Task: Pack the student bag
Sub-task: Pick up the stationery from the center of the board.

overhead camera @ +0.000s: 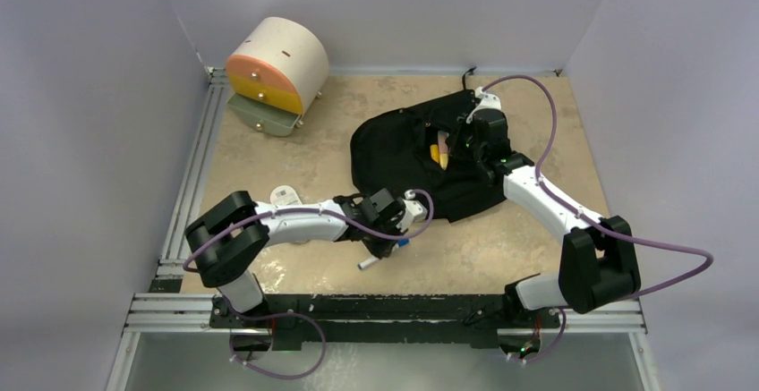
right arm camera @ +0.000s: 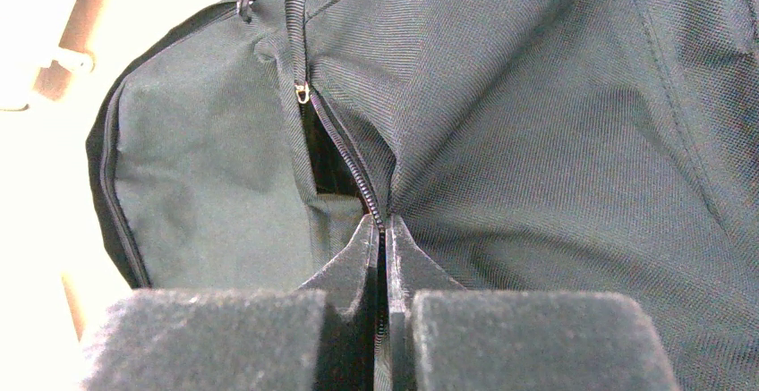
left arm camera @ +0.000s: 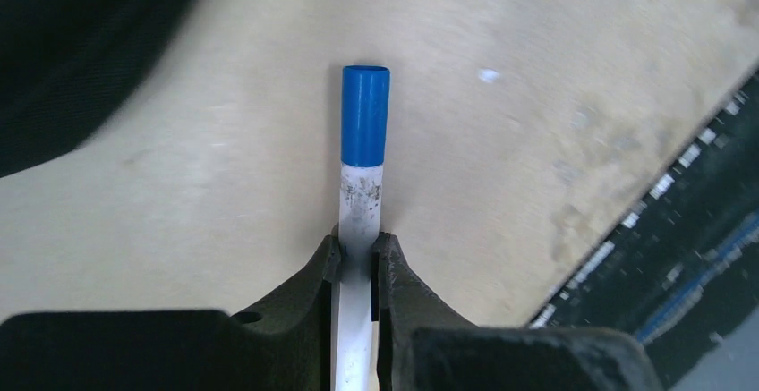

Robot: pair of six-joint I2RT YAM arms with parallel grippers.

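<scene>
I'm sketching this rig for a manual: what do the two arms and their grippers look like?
The left arm and right arm have white links with black joints; a purple cable loops along each. The left gripper and right gripper are matte black, tapering to narrow tips.

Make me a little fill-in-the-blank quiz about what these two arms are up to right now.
1. The left tool is shut on a white marker whose cap is ____.
2. The right tool pinches the black student bag right along its ____.
3. The cream-and-orange drawer box stands at the far ____ corner of the table.
Missing words: blue; zipper; left.
</scene>
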